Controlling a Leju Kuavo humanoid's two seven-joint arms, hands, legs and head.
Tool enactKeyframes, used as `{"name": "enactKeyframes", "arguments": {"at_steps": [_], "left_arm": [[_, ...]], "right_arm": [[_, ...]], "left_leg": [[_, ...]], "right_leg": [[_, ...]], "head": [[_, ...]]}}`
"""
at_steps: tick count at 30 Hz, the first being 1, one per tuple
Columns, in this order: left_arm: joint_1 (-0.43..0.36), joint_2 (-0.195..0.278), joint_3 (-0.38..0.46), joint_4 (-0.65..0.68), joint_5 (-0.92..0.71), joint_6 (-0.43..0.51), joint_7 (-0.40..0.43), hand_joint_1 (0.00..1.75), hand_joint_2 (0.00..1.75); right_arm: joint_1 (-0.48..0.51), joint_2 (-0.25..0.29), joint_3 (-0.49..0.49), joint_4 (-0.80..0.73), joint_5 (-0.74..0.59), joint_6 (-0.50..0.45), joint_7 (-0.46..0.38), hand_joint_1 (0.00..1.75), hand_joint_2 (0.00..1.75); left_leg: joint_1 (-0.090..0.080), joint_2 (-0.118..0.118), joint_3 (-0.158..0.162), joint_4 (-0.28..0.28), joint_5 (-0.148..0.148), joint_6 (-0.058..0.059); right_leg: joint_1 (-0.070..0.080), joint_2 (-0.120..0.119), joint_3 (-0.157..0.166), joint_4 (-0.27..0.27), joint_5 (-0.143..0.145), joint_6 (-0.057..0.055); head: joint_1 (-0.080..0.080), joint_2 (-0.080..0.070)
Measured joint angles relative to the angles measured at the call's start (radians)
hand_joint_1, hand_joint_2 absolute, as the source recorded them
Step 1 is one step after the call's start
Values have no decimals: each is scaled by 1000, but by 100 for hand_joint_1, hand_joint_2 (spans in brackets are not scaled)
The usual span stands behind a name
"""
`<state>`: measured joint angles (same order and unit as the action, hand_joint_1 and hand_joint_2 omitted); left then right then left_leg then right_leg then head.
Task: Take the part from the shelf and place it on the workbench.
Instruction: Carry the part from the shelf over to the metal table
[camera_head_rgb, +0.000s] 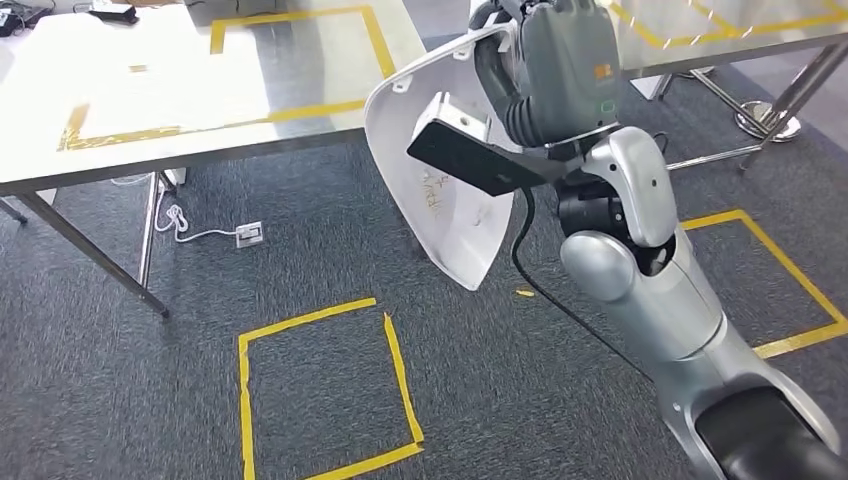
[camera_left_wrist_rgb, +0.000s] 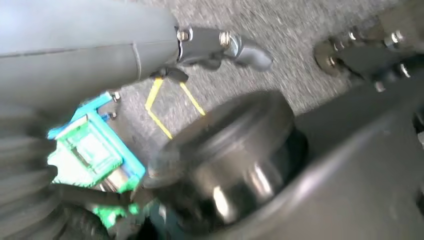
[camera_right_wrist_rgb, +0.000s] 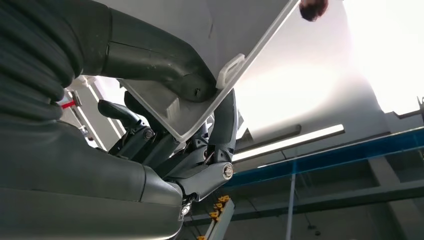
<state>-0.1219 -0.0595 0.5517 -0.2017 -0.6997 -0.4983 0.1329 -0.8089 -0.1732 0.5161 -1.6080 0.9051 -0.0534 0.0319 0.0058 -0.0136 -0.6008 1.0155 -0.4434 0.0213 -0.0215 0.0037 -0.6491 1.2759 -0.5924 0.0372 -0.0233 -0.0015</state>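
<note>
Head view: the robot's silver right arm rises from the lower right, and its right hand (camera_head_rgb: 545, 90) grips a white curved plastic shell part (camera_head_rgb: 440, 190), held upright above grey carpet (camera_head_rgb: 300, 250). Right wrist view: dark fingers (camera_right_wrist_rgb: 165, 65) clamp the part's edge. Beyond the hand and to its left stands a pale metal counter (camera_head_rgb: 150, 90) marked with yellow tape. Left hand (camera_left_wrist_rgb: 220, 45): open and empty.
</note>
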Motion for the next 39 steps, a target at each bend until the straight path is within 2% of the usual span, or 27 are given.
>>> {"name": "enactKeyframes", "arguments": {"at_steps": [2,3,4,6,7,8,11,13,14,16,17,18,19,22,23,24,25,27,29,31,32,33,34,35,37,38,39], "left_arm": [[3,-1,0,0,0,0,-1,0,175],[5,-1,0,0,0,0,-1,0,175],[6,-1,0,0,0,0,-2,0,175],[7,-1,0,1,0,0,-3,0,175],[6,-1,0,2,0,0,-4,0,175],[5,-1,0,2,0,0,-4,0,175],[0,0,0,0,0,0,-4,0,175],[-2,1,-1,-1,0,0,-5,0,175],[-2,1,-1,-1,0,0,-6,0,175],[0,1,-1,0,0,0,-7,0,175],[1,1,-1,0,0,0,-7,0,175],[2,2,-1,0,0,0,-7,0,175],[3,3,-1,0,0,0,-8,0,175],[9,5,-1,1,0,0,-9,0,175],[11,5,-1,1,0,0,-10,0,175],[11,5,-1,1,0,0,-10,0,175],[9,5,-1,0,0,0,-11,0,175],[9,5,-1,-1,0,0,-12,0,175],[9,6,-1,-1,0,0,-13,0,175],[9,6,-1,-2,0,0,-13,0,175],[10,5,-1,-1,0,0,-13,0,175],[11,5,-1,-1,0,0,-12,0,175],[12,5,-1,-1,0,0,-12,0,175],[13,5,-1,-1,0,0,-12,0,175],[11,3,-1,1,0,0,-12,0,175],[9,3,-1,1,0,0,-12,0,175],[8,2,-1,1,0,0,-11,0,175]], "right_arm": [[3,-2,0,2,-3,0,3,175,175],[3,-4,0,3,-6,0,5,175,175],[3,-5,0,3,-8,-1,6,175,175],[3,-6,1,5,-10,-1,10,175,175],[2,-6,2,6,-11,0,13,175,175],[1,-6,3,7,-11,1,17,175,175],[-10,-5,5,4,-11,2,27,175,175],[-16,-3,6,2,-11,3,28,175,175],[-17,-3,8,2,-11,5,28,175,175],[-17,-2,10,2,-11,9,30,175,175],[-17,-2,12,2,-11,11,31,175,175],[-16,-2,13,2,-11,12,31,175,175],[-16,-2,14,2,-11,12,31,175,175],[-14,-2,17,4,-11,10,30,175,175],[-12,-2,18,4,-11,9,29,175,175],[-11,-1,19,5,-11,8,28,175,175],[-11,-1,20,5,-11,6,28,175,175],[-11,-1,21,5,-11,3,27,175,175],[-10,-1,21,5,-11,1,27,175,175],[-9,-1,21,7,-12,1,27,175,175],[-9,-1,21,8,-12,1,26,175,175],[-9,-1,21,10,-13,1,24,175,175],[-9,-1,21,13,-14,1,23,175,175],[-9,-1,21,16,-15,1,21,175,175],[-10,-2,22,23,-18,1,19,175,175],[-11,-2,22,26,-20,1,18,175,175],[-14,-3,22,27,-22,0,16,175,175]], "left_leg": [[-1,-4,27,0,-23,0],[-2,-5,44,0,-36,-2],[-2,-6,61,0,-49,-4],[-4,-8,88,3,-76,-11],[-5,-9,96,2,-89,-17],[-6,-9,104,5,-97,-24],[-6,-6,102,51,-84,-43],[-4,0,39,154,-69,-52],[-2,2,-5,213,-79,-55],[0,5,-86,285,-149,-60],[1,6,-112,286,-183,-61],[2,7,-124,263,-196,-62],[2,9,-125,218,-177,-61],[2,18,-105,45,17,-55],[2,21,-99,15,62,-48],[1,23,-94,4,75,-39],[1,22,-85,5,72,-29],[2,18,-64,3,60,-13],[1,13,-42,3,43,-2],[-2,9,-20,3,20,3],[-4,8,-6,3,7,4],[-6,6,11,3,-6,5],[-9,5,30,3,-21,5],[-11,4,44,2,-35,5],[-16,1,72,4,-63,-1],[-17,0,81,2,-74,-5],[-19,-1,92,5,-79,-11]], "right_leg": [[2,0,-60,22,-32,1],[2,0,-68,-9,-16,0],[2,0,-65,-64,26,-2],[5,-2,-51,-187,145,-10],[8,-2,-44,-224,185,-17],[9,-2,-40,-243,204,-24],[7,2,-7,-250,189,-50],[4,1,22,-255,174,-63],[4,1,35,-255,163,-66],[3,1,59,-256,140,-66],[3,1,74,-256,127,-65],[2,2,91,-255,113,-63],[1,2,108,-255,99,-60],[1,2,145,-253,55,-46],[3,3,155,-254,44,-38],[5,4,163,-251,40,-31],[6,4,167,-245,41,-25],[4,3,141,-181,57,-16],[5,1,63,-65,44,-11],[9,1,-22,23,-19,-10],[10,1,-50,33,-50,-12],[12,1,-64,15,-63,-16],[15,1,-67,-28,-46,-22],[19,0,-63,-90,5,-32],[30,1,-51,-208,142,-49],[36,2,-44,-241,189,-56],[38,4,-37,-257,210,-60]], "head": [[0,0],[0,0],[0,0],[1,0],[0,0],[0,0],[-3,0],[-5,0],[-6,0],[-6,0],[-6,0],[-7,0],[-7,0],[-8,0],[-8,0],[-8,0],[-7,0],[-5,0],[-4,0],[-3,0],[-2,0],[-2,0],[-2,0],[-2,0],[-4,0],[-6,0],[-6,0]]}}
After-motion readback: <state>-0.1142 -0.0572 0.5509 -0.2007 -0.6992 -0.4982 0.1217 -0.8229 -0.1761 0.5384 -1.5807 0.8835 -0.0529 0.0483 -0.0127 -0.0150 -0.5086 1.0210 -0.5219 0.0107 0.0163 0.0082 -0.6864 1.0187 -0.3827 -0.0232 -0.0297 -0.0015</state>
